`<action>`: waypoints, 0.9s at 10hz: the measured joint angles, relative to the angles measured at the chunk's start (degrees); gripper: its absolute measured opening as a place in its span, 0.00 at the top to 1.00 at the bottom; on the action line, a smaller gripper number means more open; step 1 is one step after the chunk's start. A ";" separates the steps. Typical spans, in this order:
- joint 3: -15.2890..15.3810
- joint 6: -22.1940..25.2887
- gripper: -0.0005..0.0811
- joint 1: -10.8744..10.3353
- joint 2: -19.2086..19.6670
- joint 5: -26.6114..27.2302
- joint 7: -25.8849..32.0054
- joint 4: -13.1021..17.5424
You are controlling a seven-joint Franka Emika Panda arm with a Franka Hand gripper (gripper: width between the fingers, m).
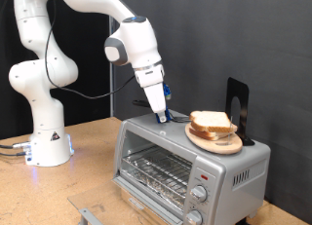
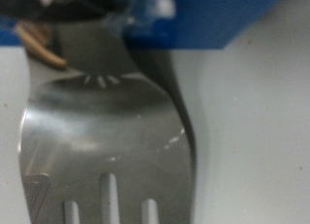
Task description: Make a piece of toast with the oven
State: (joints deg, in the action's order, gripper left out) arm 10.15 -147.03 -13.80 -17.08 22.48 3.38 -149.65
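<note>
Below the gripper [image 1: 161,115], the boxy silver oven [image 1: 190,165] is brushed metal with a glass door; the slotted steel spatula [image 2: 107,137] shines glossy

From my remote station I see a dark wall [image 1: 244,30] that fills the whole back of the exterior view. It is plain and smooth, and the light on it is even and soft, with no hard shadow. Below it there is a wooden table [image 1: 88,176] with a light brown top; its surface looks like chipboard or plywood, with a fine grain. The table top runs on past the exterior view's bottom. At the exterior view's left, some cables [image 1: 10,147] lie on the table top near the wall. At the bottom edge, left of the middle, the open oven door's grey handle shows, partly cut off.
</note>
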 joint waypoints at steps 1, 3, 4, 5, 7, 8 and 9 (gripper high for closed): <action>-0.01 -0.74 0.01 -0.01 -0.11 0.73 1.13 -0.01; -0.02 -1.06 0.01 -0.01 -0.39 1.72 2.97 -0.16; -0.02 -0.98 0.01 -0.01 -0.50 1.73 2.99 -0.34; -0.02 -0.95 0.01 -0.01 -0.55 1.74 2.99 -0.51; -0.02 -0.95 0.01 -0.01 -0.56 2.33 3.03 -0.73; -0.02 -0.95 0.01 -0.01 -0.56 2.81 3.06 -0.73; -0.02 -0.95 0.01 -0.01 -0.56 2.97 3.06 -0.73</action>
State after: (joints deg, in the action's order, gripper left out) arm 10.13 -147.98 -13.81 -17.64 25.45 6.44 -150.38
